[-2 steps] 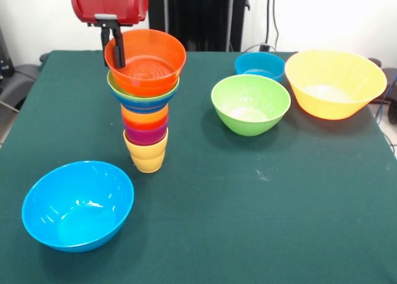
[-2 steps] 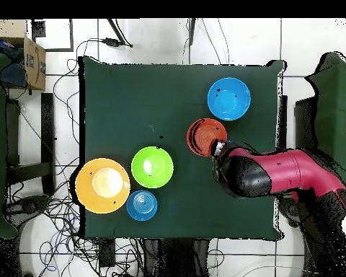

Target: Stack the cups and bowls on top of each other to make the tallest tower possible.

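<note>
1. Two dark fingers (image 1: 118, 48) of the gripper (image 1: 112, 43) straddling the far-left rim of the orange-red bowl (image 1: 149, 64), one inside, one outside; pinched on that rim by the look of it, so closed on the bowl.
2. Capping the tower (image 1: 146, 104), that bowl, tilted a little toward the camera and not yet seated level.
3. Below it, in order: a green rim, a dark blue bowl, then orange-yellow, red-orange and purple cups nested into the yellow cup (image 1: 147, 157) at the base, left of centre on the green table (image 1: 248, 203).
4. Probably light, stiff, glossy plastic throughout: slippery under the pads, easy to tip. Best held at the thin rim, one finger each side, as here; walls too wide to span.
5. Top-heavy column on a narrow foot, so likely to topple under any sideways pull on release.
6. Counted loose: four bowls. One large light blue bowl (image 1: 77, 204) in front of the tower, one green bowl (image 1: 250, 103) to the right, one small blue bowl (image 1: 259, 66) behind it, one large orange-yellow bowl (image 1: 335, 82) at far right.
7. Counted in the tower: four cups, three bowls.
8. Seen from overhead, only the orange-red top (image 2: 205, 136) visible beside the red arm (image 2: 277, 173).
</note>
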`<state>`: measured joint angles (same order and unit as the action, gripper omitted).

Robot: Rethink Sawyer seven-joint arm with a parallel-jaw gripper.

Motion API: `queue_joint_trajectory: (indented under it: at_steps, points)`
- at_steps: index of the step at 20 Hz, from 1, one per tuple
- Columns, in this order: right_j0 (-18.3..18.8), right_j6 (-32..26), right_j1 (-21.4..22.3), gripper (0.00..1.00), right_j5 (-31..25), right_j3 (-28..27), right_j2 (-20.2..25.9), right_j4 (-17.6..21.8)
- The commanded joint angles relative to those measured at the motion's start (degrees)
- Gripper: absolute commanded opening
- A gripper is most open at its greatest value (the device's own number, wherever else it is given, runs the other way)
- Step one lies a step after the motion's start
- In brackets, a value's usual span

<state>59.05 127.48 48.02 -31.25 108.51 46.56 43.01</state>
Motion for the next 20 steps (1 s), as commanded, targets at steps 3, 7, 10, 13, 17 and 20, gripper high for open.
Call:
queue_joint_trajectory:
  at_steps: [3,7,10,13,17,20]
  points:
    - [-1.6,-5.5,-1.6,1.0,2.6,1.3,-2.3,4.0]
    - [-1.7,-5.2,-1.5,1.0,2.7,1.3,-2.5,4.3]
    - [-1.8,-5.2,-1.5,1.0,2.7,1.3,-2.4,4.3]
    - [-1.8,-5.0,-1.3,1.0,2.7,1.4,-2.5,4.2]
    - [-1.6,-5.7,0.1,1.0,1.0,1.5,-1.8,2.8]
    - [-1.5,-6.1,1.3,1.0,-0.4,2.1,-1.2,1.4]
